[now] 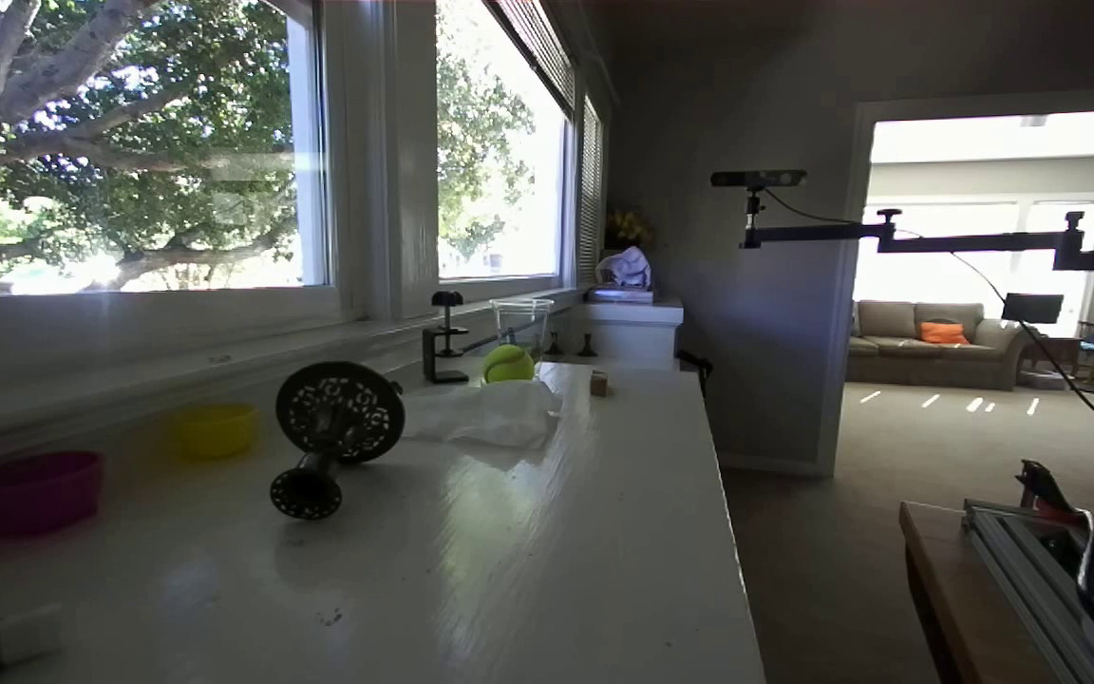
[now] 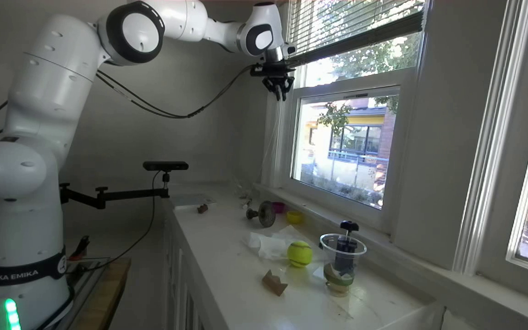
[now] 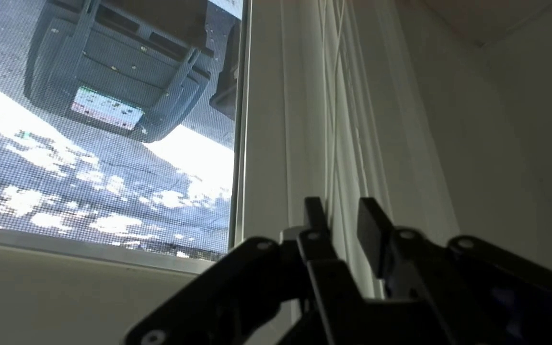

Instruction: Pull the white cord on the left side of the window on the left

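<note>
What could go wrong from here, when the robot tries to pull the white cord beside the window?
The gripper might miss the white cord: its jaws stand apart, and I cannot tell whether the thin strands lie between them. It might catch only one strand, as the wrist view shows more than one. It may also bump the window frame, which looks close.

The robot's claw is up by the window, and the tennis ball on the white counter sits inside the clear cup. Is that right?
Not quite. The tennis ball isn't inside the clear cup; it sits outside, beside it, on the white counter, as an exterior view shows. The claw is indeed up by the window.
</note>
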You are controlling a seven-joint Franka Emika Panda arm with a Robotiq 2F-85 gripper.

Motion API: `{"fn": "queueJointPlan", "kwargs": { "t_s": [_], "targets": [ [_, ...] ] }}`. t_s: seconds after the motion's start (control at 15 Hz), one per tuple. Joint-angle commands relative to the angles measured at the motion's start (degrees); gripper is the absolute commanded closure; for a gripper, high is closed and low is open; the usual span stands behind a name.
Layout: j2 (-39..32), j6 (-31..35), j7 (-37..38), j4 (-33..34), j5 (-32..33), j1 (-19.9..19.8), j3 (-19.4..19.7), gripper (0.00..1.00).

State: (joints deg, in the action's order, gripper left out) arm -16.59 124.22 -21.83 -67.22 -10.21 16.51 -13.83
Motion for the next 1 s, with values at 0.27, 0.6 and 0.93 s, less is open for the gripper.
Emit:
{"fn": "queueJointPlan", "kwargs": {
  "t_s": [0.27,0.6,0.93],
  "targets": [
    [-1.6,-1.7,0.2,3.0,0.0,0.0,0.0,1.0],
    [2.4,-1.3,1.0,-2.5,1.8,-1.7,2.6,1.0],
    [10.0,-2.7,0.8,-10.1,1.5,-4.3,6.0,1.0]
  ]
}}
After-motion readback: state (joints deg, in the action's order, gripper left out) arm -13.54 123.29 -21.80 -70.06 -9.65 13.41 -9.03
